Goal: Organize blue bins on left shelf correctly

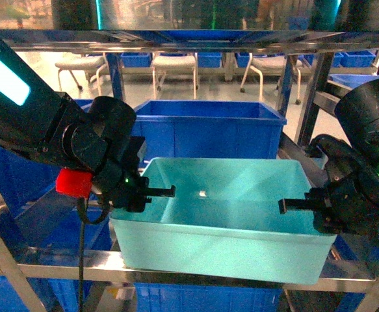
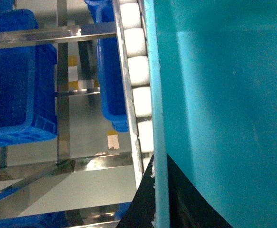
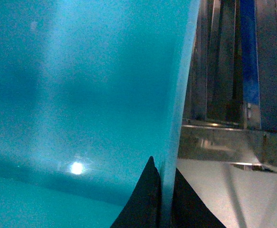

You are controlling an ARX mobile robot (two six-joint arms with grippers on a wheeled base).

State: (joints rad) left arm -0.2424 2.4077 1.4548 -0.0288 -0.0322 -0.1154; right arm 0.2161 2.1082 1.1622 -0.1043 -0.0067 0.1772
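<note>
Left shelf [image 1: 176, 270]: steel rails and posts fill the head view; front rail runs under the near edge of the load; white roller track [image 2: 137, 71] shows in the left wrist view, running right alongside the tub's wall.

Dark blue ribbed bin [image 1: 209, 130]: sits behind on the same tier, close to the tub's far rim, contact not discernible; more dark blue bins [image 2: 14, 76] on lower tiers and to the side.

Turquoise bin [image 1: 225, 221]: empty, open side up, near end overhanging the front rail, back end toward the dark bin; it looks slightly skewed in the bay, though camera angle may account for that; whether its base rests on the rollers or is carried clear of them cannot be told.

Left gripper [image 1: 155, 193]: at the tub's left rim; wrist view shows a dark finger [image 2: 140, 199] on each side of the wall, so it is pinching the rim.

Right gripper [image 1: 300, 205]: at the right rim; two dark fingers [image 3: 143, 199] straddle the wall in its wrist view; likewise clamped on the tub.

Progress, as judged: tub is in the bay with both arms on it, but not fully seated; remaining seems to be letting go, then squaring it and pushing it back along the rollers.
</note>
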